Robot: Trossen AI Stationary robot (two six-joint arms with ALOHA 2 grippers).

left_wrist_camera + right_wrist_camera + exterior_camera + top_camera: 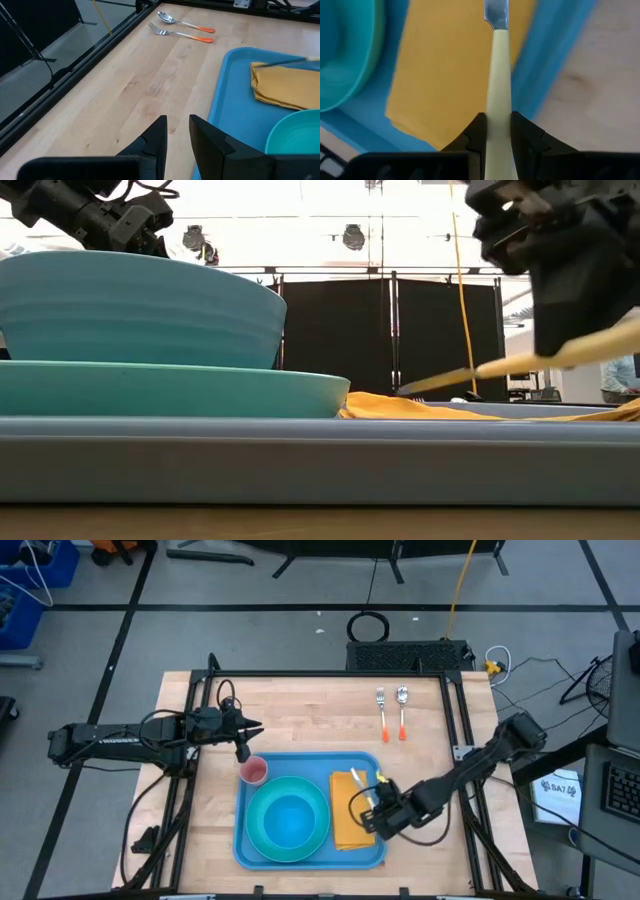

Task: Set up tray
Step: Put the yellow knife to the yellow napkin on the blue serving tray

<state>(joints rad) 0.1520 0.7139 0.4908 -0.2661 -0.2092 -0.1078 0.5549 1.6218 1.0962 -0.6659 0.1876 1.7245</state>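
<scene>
The blue tray [370, 762] lies at the table's near middle. On it are a turquoise bowl [140, 310] on a turquoise plate [290, 820], a yellow-orange napkin [350, 825] on its right part, and a pink cup [254, 772] in its far left corner. My right gripper [372, 802] is over the napkin, shut on a knife [496, 45] with a cream handle. My left gripper [243, 748] is just beyond the cup, at the tray's far left corner. It is empty, with its fingers [161, 129] drawn close together. My right gripper pinches the knife's cream handle [498, 107] between its two fingers. The knife runs on forward past the fingertips, blade [496, 12] leading. It slants over the napkin [445, 75], blade end lower [430, 385]. Whether the blade tip touches the napkin, I cannot tell.
A fork [381, 710] and a spoon [402, 710] with orange handles lie side by side on the bare wood beyond the tray, at the far right. A black frame rail [455, 710] runs along the table's right side.
</scene>
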